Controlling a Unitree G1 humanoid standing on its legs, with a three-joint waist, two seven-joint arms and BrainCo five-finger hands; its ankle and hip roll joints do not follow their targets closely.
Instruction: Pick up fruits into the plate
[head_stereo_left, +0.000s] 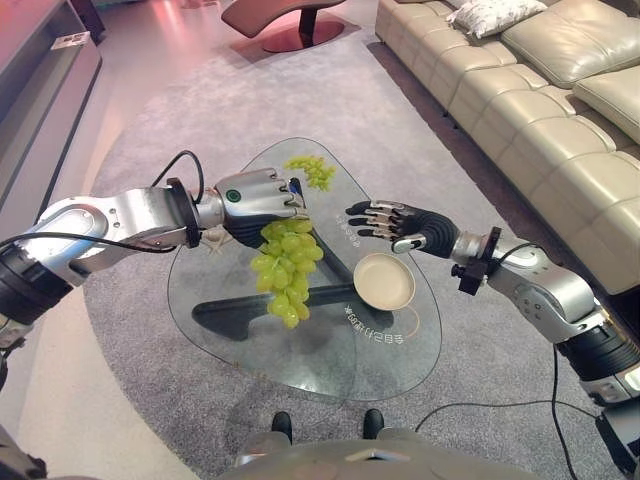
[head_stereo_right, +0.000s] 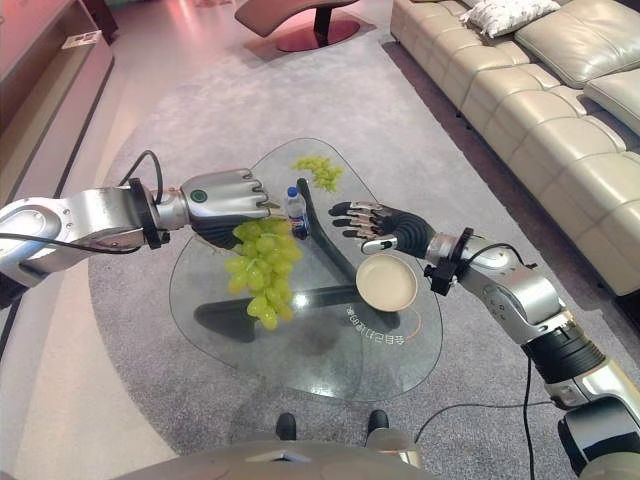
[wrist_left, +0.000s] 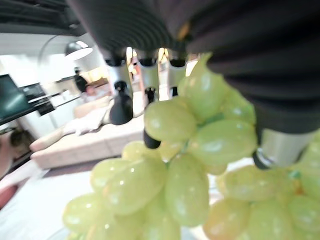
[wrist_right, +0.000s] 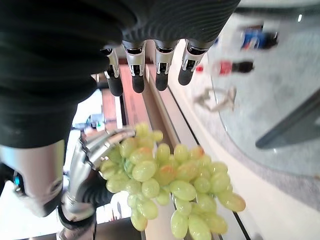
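Green grape bunch (head_stereo_left: 286, 266) hangs from the left robot hand (head_stereo_left: 262, 197), fingers curled on it, above the glass tabletop (head_stereo_left: 330, 355). Right robot hand (head_stereo_left: 400, 225) hovers spread, empty. Transport step; next, pass to the right hand.

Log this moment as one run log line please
left hand: shut on large green grape bunch, lifted above glass table | right hand: open, empty | round cream plate: empty | small green grape bunch: on table

A rounded glass table (head_stereo_left: 230, 330) stands on a grey rug (head_stereo_left: 130, 330). On it lie 1 cream plate (head_stereo_left: 384, 281), 1 small grape bunch (head_stereo_left: 311, 170) and 2 bottles (head_stereo_right: 296, 212).
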